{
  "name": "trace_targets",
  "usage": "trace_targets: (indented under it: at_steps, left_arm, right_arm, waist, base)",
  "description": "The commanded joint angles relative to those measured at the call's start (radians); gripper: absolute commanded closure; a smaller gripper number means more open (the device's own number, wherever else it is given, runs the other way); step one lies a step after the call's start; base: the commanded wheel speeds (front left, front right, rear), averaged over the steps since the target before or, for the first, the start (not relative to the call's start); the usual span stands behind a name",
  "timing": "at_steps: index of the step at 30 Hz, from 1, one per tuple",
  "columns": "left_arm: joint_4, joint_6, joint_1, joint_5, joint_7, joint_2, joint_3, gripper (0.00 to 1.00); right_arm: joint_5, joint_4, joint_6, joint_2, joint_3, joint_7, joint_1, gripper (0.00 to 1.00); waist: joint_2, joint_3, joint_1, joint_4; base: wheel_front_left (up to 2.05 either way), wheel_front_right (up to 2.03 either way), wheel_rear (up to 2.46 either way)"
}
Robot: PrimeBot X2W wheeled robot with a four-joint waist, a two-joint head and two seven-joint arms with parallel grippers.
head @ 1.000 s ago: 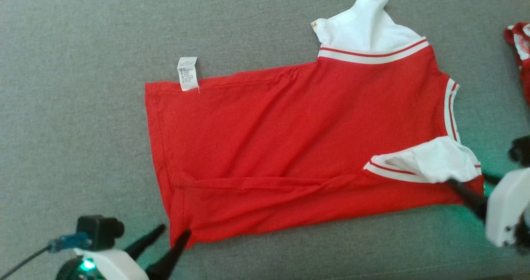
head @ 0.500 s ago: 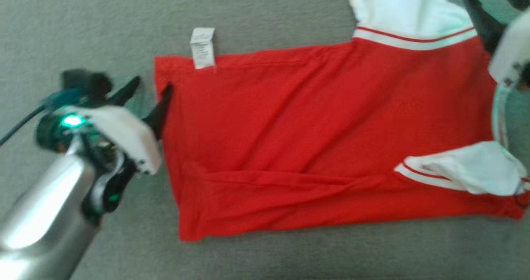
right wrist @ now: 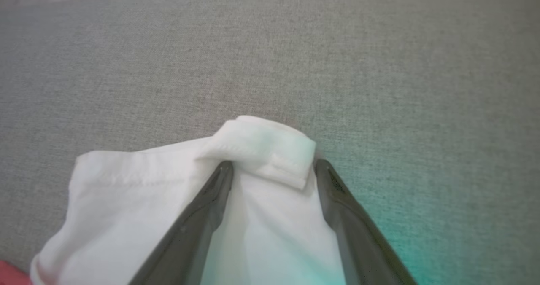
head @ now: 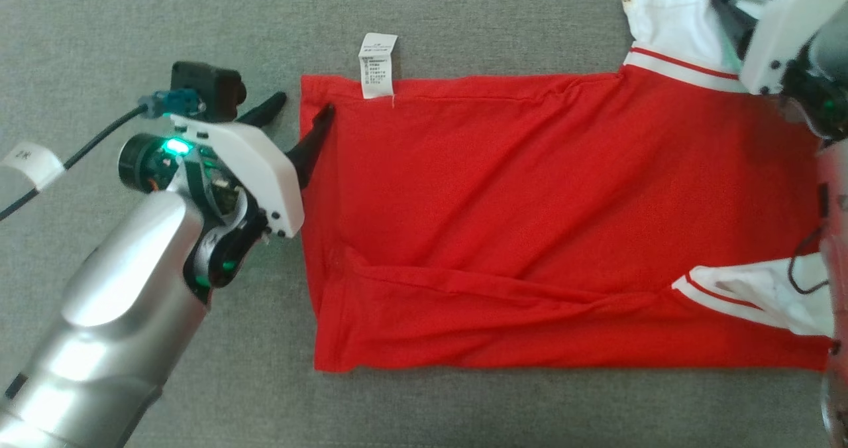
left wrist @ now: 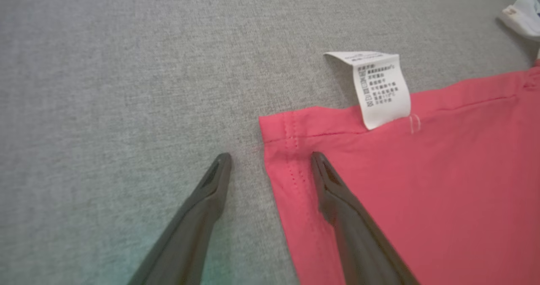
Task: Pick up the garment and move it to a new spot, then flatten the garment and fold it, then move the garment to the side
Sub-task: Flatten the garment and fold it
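Observation:
The garment, a red shirt with white sleeves, lies spread on the grey surface. My left gripper is open at the far corner of the hem, one finger on the red cloth and the other on the bare surface. In the left wrist view the left gripper straddles the stitched hem edge of the garment, just short of the white care label. My right gripper stands open over the far white sleeve, its fingers either side of a rolled cuff fold.
The grey fabric surface extends all around the shirt. A black cable with a white tag trails off the left arm. The near white sleeve is folded onto the body, and a crease runs across the lower part.
The head camera has shifted. The left gripper went from the hem's near corner to its far corner. The right gripper went from the near sleeve to the far sleeve. Both stayed open.

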Motion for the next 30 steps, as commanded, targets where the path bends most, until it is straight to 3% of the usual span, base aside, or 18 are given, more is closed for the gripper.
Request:
trace_targets:
  at_steps: [1, 4, 5, 6, 7, 12, 18, 23, 30]
  left_arm:
    - [0.017, -0.01, -0.008, -0.013, 0.02, 0.012, 0.007, 0.0]
    - [0.037, -0.029, -0.013, -0.026, 0.03, -0.002, -0.003, 0.0]
    - [0.04, -0.039, -0.014, -0.032, 0.031, -0.008, -0.006, 0.53]
    - [0.042, -0.049, -0.013, -0.04, 0.033, -0.014, -0.008, 0.8]
    - [0.041, -0.061, -0.017, -0.04, 0.026, -0.014, -0.011, 1.0]
    - [0.033, -0.028, -0.038, -0.035, -0.066, -0.006, 0.052, 1.0]
    - [-0.019, -0.018, -0.006, -0.062, -0.126, 0.023, 0.109, 1.0]
    - [-0.125, 0.007, 0.093, -0.092, -0.176, 0.06, 0.154, 1.0]
    - [-0.344, 0.061, 0.309, -0.14, -0.239, 0.121, 0.212, 1.0]
  right_arm:
    - [0.018, 0.004, -0.001, 0.029, 0.036, 0.005, -0.001, 0.0]
    - [0.04, 0.038, -0.001, 0.041, 0.061, 0.011, -0.01, 0.0]
    - [0.048, 0.044, -0.001, 0.043, 0.064, 0.004, -0.014, 0.98]
    - [0.06, 0.047, -0.001, 0.047, 0.069, -0.003, -0.019, 1.0]
    - [0.079, 0.039, -0.001, 0.042, 0.078, -0.036, -0.032, 1.0]
    - [0.085, 0.045, -0.001, 0.009, 0.032, -0.152, -0.093, 1.0]
    - [0.13, 0.01, -0.001, -0.023, 0.048, -0.16, -0.086, 1.0]
    - [0.206, -0.129, -0.001, -0.073, 0.081, -0.179, 0.023, 1.0]
    - [0.29, -0.403, -0.001, -0.126, 0.075, -0.169, 0.29, 1.0]
  waist:
    - [0.0, -0.003, 0.0001, -0.004]
    - [0.0, -0.006, 0.0001, -0.01]
    - [0.0, -0.006, 0.0001, -0.012]
    - [0.0, -0.007, 0.0001, -0.014]
    - [0.0, -0.008, 0.0001, -0.018]
    - [0.0, -0.018, 0.0001, -0.029]
    - [0.0, -0.047, 0.0001, -0.051]
    - [0.0, -0.079, 0.0001, -0.087]
    - [0.0, -0.13, 0.0001, -0.141]
  base:
    - [0.0, 0.0, 0.0]
    - [0.0, 0.0, 0.0]
    - [0.0, 0.0, 0.0]
    - [0.0, 0.0, 0.0]
    - [0.0, 0.0, 0.0]
    - [0.0, 0.0, 0.0]
    - [0.0, 0.0, 0.0]
    - [0.0, 0.0, 0.0]
    - [0.0, 0.0, 0.0]
